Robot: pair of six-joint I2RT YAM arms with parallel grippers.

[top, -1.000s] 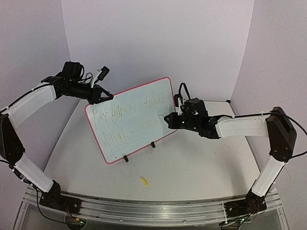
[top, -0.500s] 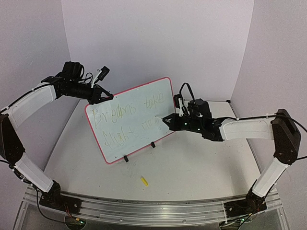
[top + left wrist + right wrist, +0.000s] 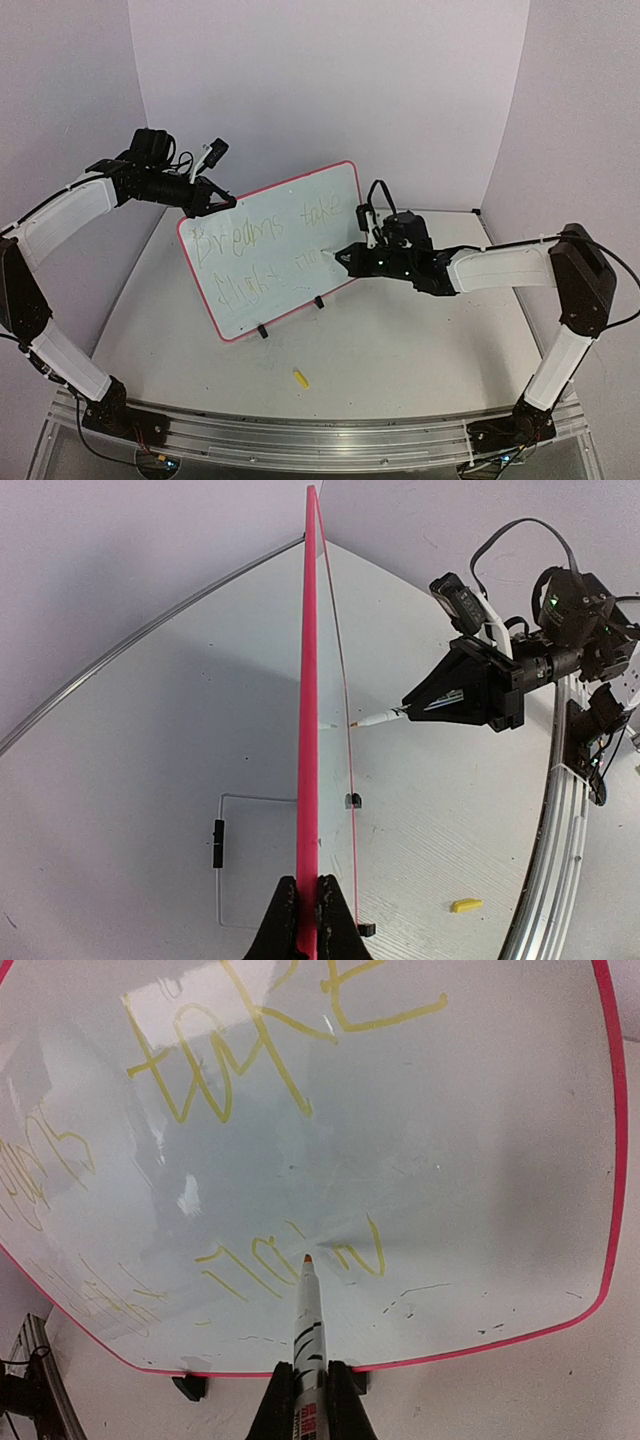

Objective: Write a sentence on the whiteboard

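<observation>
- Glossy white, pink-bordered whiteboard (image 3: 265,260) stands tilted on the worktop (image 3: 400,340); left tool (image 3: 203,203) is clamped on its far-left corner.
- Right tool (image 3: 348,256) pinches a white marker (image 3: 308,1310), tip by the lower line.
- Best approach: light pressure, short even strokes.

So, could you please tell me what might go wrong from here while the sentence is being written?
1. The whiteboard stands on small clip feet and is gripped by the left tool at one edge only; pressure from the marker in the right tool might tip or twist it.
2. The second line sits near the right border, so further letters might run off.
</observation>
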